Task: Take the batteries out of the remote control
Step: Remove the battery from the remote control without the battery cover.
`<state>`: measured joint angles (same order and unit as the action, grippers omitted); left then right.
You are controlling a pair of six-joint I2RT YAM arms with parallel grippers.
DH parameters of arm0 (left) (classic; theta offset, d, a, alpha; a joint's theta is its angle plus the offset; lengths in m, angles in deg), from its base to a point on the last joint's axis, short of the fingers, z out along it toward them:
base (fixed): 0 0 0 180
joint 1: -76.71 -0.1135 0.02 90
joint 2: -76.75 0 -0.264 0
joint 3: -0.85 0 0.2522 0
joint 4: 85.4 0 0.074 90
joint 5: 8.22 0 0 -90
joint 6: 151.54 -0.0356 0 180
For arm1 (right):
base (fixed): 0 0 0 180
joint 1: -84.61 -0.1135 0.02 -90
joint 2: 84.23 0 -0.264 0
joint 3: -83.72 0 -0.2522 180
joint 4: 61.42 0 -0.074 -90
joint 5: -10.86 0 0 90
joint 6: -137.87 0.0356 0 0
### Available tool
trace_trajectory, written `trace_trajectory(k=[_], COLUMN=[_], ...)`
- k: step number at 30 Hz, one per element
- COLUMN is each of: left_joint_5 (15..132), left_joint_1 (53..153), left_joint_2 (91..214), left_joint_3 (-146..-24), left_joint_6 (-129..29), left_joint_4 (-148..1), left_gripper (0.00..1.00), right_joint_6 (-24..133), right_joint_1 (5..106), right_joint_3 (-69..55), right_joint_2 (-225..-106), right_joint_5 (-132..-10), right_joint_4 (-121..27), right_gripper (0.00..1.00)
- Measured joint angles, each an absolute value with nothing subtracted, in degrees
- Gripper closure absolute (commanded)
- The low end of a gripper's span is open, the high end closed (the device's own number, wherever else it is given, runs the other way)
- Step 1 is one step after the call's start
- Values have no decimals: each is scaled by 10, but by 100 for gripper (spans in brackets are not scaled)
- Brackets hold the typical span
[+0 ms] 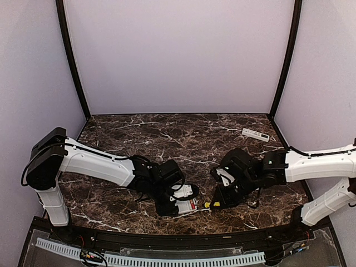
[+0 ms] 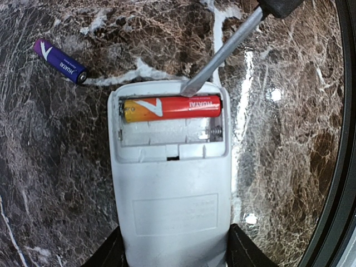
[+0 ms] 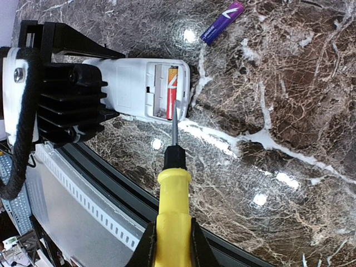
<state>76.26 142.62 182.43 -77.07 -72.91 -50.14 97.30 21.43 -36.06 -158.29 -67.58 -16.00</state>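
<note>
Prying out the remaining battery, I judge: my right end effector [image 3: 172, 245] clamps the yellow plastic screwdriver [image 3: 173, 189], its flat steel tip at the red battery [image 2: 169, 107] seated in the white remote [image 2: 169, 183] that my left end effector [image 2: 175, 253] grips. Next I'd lever gently; that smooth cylinder may roll. The purple battery [image 2: 59, 61] lies ahead and slightly right of it on the glossy marble desk [image 2: 55, 167].

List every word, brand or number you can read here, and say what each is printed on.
"HUATAI": on the red battery in the remote, upside down in the left wrist view.
"HUATAI": on the purple battery lying on the table.
Raised label panel on the remote's back: too faint to read.
Screwdriver: no text seen.
</note>
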Motion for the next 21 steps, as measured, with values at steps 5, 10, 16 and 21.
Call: trace_trajectory(k=[5,10,16,21], left_joint_5=[763,763,763,764], left_joint_1=[1426,1426,1426,1426], left_joint_2=[1824,1825,1826,1826], left_joint_3=[-771,-772,-773,-773], left_joint_6=[-729,-729,-727,-724], left_joint_4=[-501,-500,-498,-497], left_gripper=[64,64,65,65], right_joint_6=[975,971,968,978], right_joint_1=[210,197,193,193], right_joint_3=[-333,-301,-285,-290], right_joint_2=[-1606,-1629,-1643,-1640], right_joint_5=[-685,-697,-703,-701], right_joint_4=[-135,-106,-91,-100], right_gripper=[100,100,100,100])
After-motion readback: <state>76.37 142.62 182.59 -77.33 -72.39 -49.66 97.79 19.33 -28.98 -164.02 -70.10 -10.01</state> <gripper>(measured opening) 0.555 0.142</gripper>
